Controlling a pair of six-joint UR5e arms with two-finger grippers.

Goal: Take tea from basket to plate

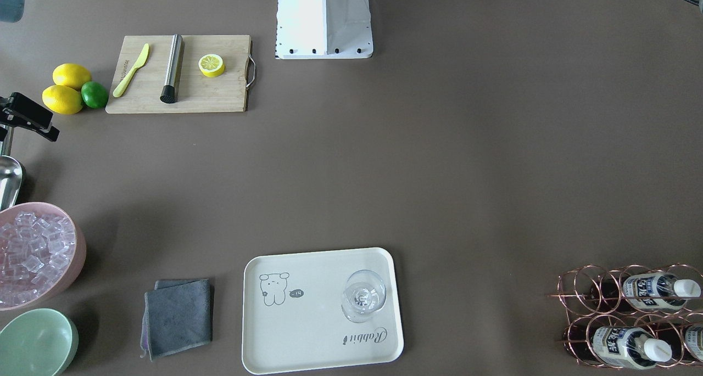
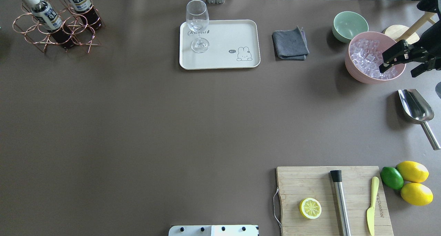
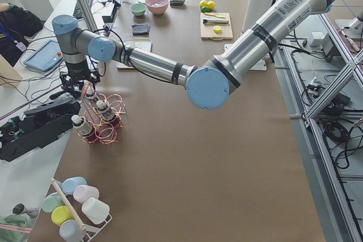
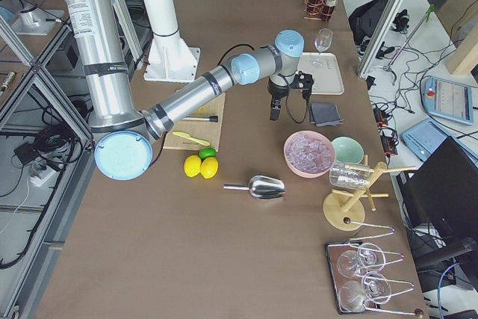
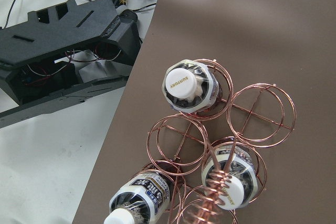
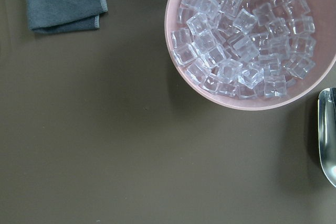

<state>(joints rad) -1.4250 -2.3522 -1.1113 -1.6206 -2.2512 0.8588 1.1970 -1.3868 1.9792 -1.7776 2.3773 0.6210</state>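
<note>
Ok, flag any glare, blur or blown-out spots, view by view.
Exterior front-facing: the robot base is blown out white. Left wrist: the tea bottle cap is sharp, its lettering legible. Right wrist: the ice cubes are crisp. Overhead exterior: a soft shadow lies beside the pink bowl.

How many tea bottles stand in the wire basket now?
3 tea bottles: one in the basket's upper ring, one beside its coiled handle, one at the lower left.
</note>
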